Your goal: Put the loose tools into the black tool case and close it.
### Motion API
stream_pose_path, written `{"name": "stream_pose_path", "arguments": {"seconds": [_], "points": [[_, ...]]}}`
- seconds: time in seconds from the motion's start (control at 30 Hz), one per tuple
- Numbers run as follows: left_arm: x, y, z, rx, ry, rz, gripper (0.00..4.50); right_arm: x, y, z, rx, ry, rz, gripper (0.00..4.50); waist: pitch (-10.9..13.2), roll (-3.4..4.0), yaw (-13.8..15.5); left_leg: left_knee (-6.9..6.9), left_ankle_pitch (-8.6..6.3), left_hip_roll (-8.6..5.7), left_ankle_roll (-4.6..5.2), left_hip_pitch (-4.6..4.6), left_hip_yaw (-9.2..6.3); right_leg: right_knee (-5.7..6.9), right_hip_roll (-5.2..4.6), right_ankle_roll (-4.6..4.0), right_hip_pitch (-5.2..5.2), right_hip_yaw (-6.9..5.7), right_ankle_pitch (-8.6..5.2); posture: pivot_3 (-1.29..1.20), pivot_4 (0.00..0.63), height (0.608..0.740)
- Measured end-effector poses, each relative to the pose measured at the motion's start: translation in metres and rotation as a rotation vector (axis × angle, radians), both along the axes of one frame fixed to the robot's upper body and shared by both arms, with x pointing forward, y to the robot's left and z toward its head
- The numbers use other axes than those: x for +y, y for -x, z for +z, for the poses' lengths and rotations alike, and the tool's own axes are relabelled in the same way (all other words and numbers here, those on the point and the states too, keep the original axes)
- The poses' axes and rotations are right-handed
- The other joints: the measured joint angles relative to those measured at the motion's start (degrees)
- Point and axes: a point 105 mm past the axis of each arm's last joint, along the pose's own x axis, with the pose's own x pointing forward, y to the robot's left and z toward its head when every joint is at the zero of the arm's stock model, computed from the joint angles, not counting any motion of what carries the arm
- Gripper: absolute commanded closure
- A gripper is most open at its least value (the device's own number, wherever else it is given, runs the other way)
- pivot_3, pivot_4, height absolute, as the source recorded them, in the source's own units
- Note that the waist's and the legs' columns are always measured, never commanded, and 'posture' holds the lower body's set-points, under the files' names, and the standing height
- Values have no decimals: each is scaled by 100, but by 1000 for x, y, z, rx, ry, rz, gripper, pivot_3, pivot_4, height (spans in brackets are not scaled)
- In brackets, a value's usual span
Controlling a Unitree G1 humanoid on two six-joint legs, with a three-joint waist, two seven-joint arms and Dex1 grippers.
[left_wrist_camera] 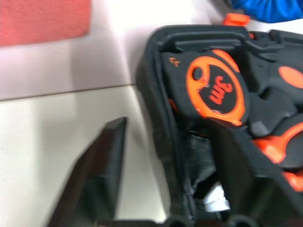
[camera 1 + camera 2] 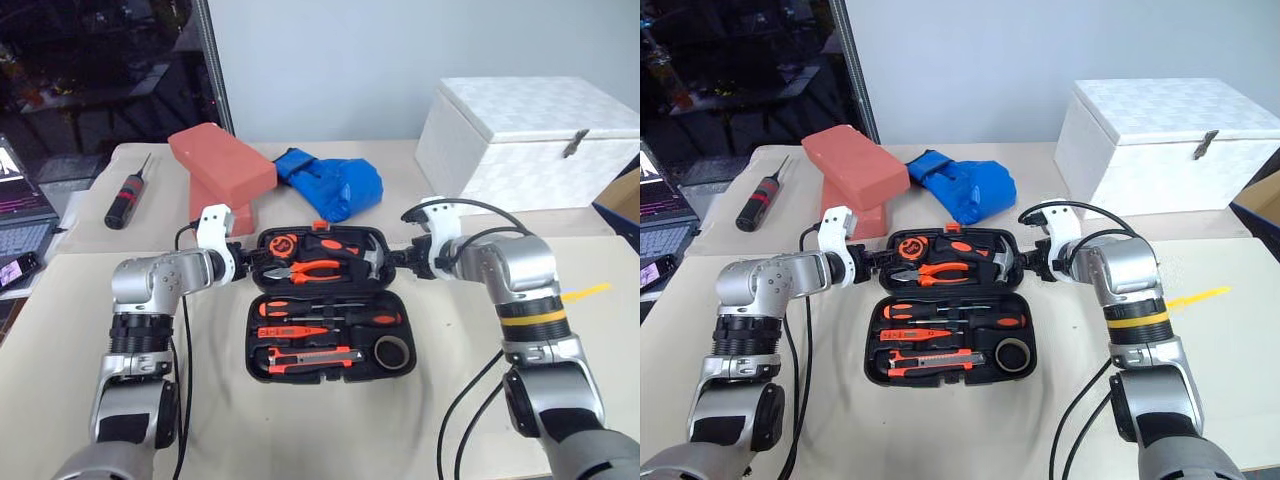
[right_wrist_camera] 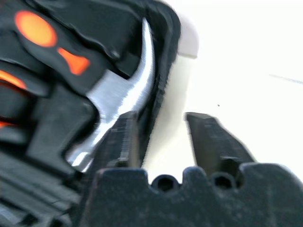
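The beige worktop (image 2: 330,430) carried a white box (image 2: 530,140) at its far right, two stacked red bricks (image 2: 218,170) at far left-centre, and a crumpled blue cloth (image 2: 335,182) between them. At the centre lay the black tool case (image 2: 330,372), opened flat, its lid half away from the robot. The near half held screwdrivers (image 2: 330,318), an orange-grey utility knife (image 2: 310,358) and a small tape roll (image 2: 393,352) in their slots; the lid half held orange-handled pliers (image 2: 305,270), a hammer (image 3: 128,94) and a tape measure (image 1: 215,90). The left end effector (image 2: 247,262) stood at the lid's left edge, its fingers (image 1: 94,175) parted astride the rim, one inside and one outside. The right end effector (image 2: 398,258) stood likewise at the lid's right edge, fingers (image 3: 213,142) narrowly apart across the rim beside the hammer head. A black screwdriver with a red band (image 2: 127,198) lay well apart at far left.
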Motion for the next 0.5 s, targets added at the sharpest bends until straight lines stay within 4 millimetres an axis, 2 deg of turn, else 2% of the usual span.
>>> {"name": "stream_pose_path", "arguments": {"seconds": [0.07, 0.1, 0.17, 0.27, 0.33, 0.4, 0.5], "points": [[1, 0, 0, -2, -2, -3, 3760, 2, -1, -1, -5, -6, 12, 4500, -1, 1, -9, 1, -7, 0, 12, 7, 0, 2, -1, 1, 7, 2, 0, 0, 150, 740], [2, 0, -1, 2, -6, -2, 4092, 3, -2, -1, -5, -9, 15, 4500, -1, 1, -7, 2, -11, 0, 18, 10, -1, 2, -1, 1, 12, 1, 0, 0, 150, 740], [4, 1, 0, 5, 15, -3, 4406, 3, -2, -1, -7, -14, 22, 4500, -1, 1, -5, 4, -20, 0, 34, 10, -4, 4, 0, 1, 11, -1, 1, 0, 150, 740], [6, 4, 0, 4, 45, -11, 4406, 3, 0, 0, -17, -45, 33, 4500, -1, 1, -16, 2, -18, 0, 30, 4, -3, 4, 1, 1, 0, 1, 1, 0, 150, 740], [7, 10, 3, -1, 72, -29, 4406, 2, 4, 4, -32, -93, 40, 4500, -1, 1, -20, 3, 2, 0, -4, -42, -1, 20, -2, 2, -54, 6, 1, 0, 150, 740], [7, 19, 8, -15, 83, -49, 4406, 0, 14, 8, -44, -119, 54, 4500, -1, 1, -20, 7, 6, 0, -11, -87, -1, 65, -5, 1, -101, 12, 2, 0, 150, 740], [5, 33, 13, -36, 87, -81, 4406, -4, 33, 11, -33, -136, 85, 4500, -1, 1, -15, 6, 5, 0, -8, -98, -1, 63, -6, 1, -114, 12, 2, 0, 150, 740]]}}
